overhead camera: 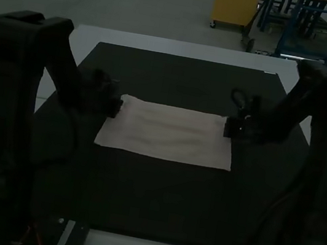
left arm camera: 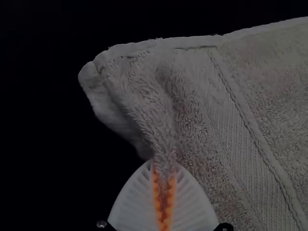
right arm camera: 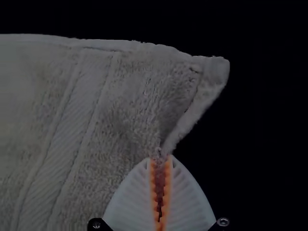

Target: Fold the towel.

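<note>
In the high view the pale towel [overhead camera: 168,133] lies as a wide rectangle on the dark mat; whether it is folded I cannot tell. My left gripper [overhead camera: 116,107] is at its left side near the far corner, my right gripper [overhead camera: 230,127] at its right side near the far corner. In the left wrist view the left gripper [left arm camera: 164,166] is shut on a pinched ridge of the towel [left arm camera: 211,115] near a corner. The right wrist view has the right gripper [right arm camera: 160,159] shut on the side edge of the towel [right arm camera: 110,101], near another corner.
A black mat [overhead camera: 151,201] covers most of the white table [overhead camera: 187,50], reaching well beyond the towel on all sides. The two arms stand at the near left and near right of the table.
</note>
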### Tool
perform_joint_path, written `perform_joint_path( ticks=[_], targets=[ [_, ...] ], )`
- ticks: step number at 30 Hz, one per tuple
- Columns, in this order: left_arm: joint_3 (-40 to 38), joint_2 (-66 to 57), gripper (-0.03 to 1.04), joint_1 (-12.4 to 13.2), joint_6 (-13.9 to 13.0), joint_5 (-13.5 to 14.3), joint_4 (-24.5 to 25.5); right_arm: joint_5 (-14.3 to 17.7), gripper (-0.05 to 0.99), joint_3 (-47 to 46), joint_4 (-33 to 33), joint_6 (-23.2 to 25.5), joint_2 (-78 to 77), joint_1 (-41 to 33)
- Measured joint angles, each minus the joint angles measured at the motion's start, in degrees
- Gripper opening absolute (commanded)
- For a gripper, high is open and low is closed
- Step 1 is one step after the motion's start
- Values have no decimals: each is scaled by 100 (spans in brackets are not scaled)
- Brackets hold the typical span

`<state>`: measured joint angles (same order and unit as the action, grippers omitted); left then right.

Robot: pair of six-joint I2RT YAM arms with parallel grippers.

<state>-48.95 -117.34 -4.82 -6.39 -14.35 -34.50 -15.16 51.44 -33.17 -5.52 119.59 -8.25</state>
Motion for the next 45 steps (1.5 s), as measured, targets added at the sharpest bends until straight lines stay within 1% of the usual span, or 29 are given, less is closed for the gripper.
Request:
perform_joint_path(
  ticks=[9, 13, 20, 24, 30, 39, 45],
  targets=[
    [-50, 555, 2, 83, 66, -2, 527, -306, -2, -4, 398, 107, -588, 28],
    [-68, 793, 2, 85, 63, -7, 872, -428, -2, -44, 525, 122, -837, 140],
    [-44, 1215, 2, 85, 9, -66, 1484, -693, -2, -374, 870, 127, -1209, 280],
    [146, 1552, 2, 85, -44, -68, 1714, -796, -2, -608, 1003, 125, -1480, 291],
    [483, 2033, 2, 85, -48, -63, 2081, -931, -2, -881, 1344, 122, -1989, 291],
    [697, 2769, 2, 85, -48, -46, 2918, -1086, -2, -1119, 1971, 81, -2632, 293],
    [920, 3272, 2, 85, -48, -31, 3161, -1213, -2, -1274, 2367, 31, -2999, 299]
  ],
)
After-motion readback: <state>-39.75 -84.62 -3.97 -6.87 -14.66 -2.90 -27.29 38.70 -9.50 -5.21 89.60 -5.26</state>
